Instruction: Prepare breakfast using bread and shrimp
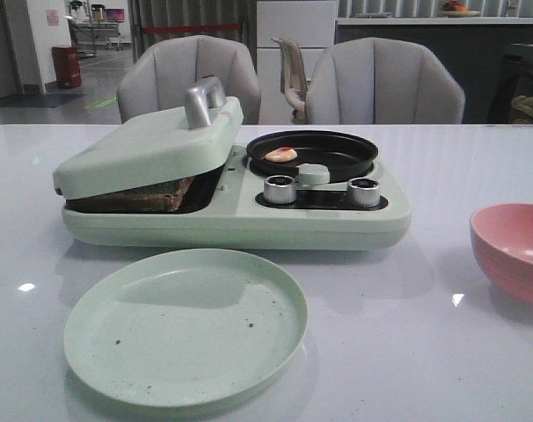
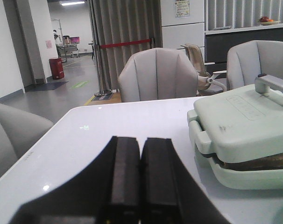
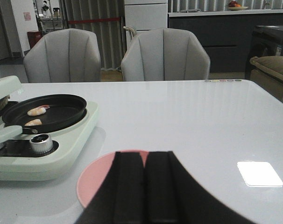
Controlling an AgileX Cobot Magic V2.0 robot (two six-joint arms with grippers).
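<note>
Under the press lid [image 1: 152, 141] your bread [image 1: 139, 198] sits clamped, shrimp [image 1: 281, 155] in the black pan [image 1: 312, 156] (two pieces, maybe). Both grippers, left [image 2: 140, 177] and right [image 3: 144, 184], are pinched together and empty, so the bread could scorch if left shut in

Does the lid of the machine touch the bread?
Touching. The front view shows the lid lying tilted directly on the bread, no gap between them.

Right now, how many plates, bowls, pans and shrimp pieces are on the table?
green plate: 1
pink bowl: 1
black pan: 1
shrimp pieces: 2
Total: 5
</note>
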